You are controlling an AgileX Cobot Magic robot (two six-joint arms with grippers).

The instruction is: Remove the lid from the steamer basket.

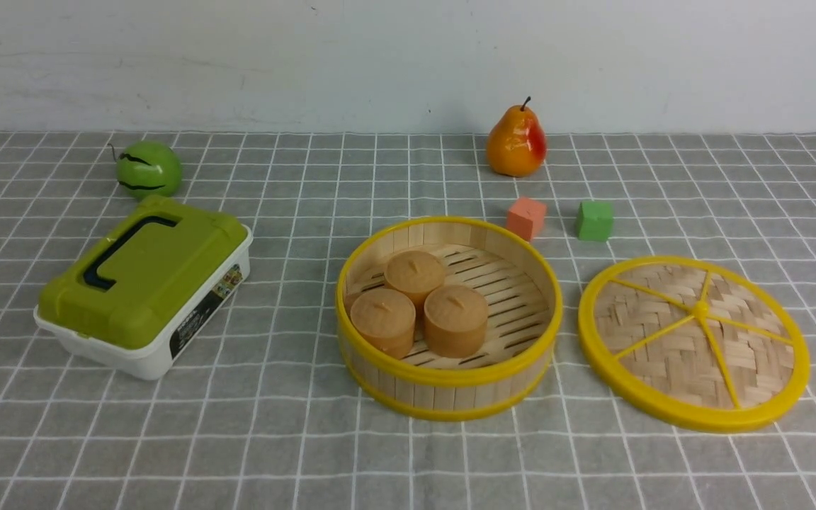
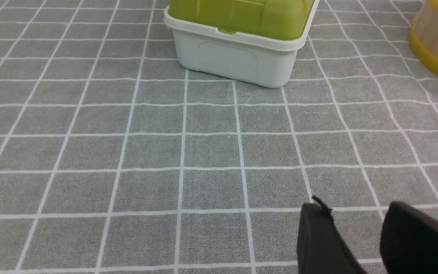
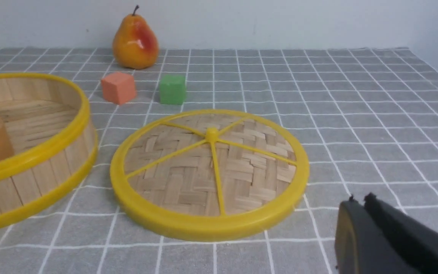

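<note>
The lid lies flat on the surface, just beside the open basket; the right jaws are together, the left jaws apart; the removal looks finished, so the next move calls only for keeping both arms clear

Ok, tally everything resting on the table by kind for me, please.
Steamer basket: 1
Lid: 1
Buns: 3
Lunch box: 1
Pear: 1
Green round fruit: 1
Blocks: 2
Total: 10
</note>
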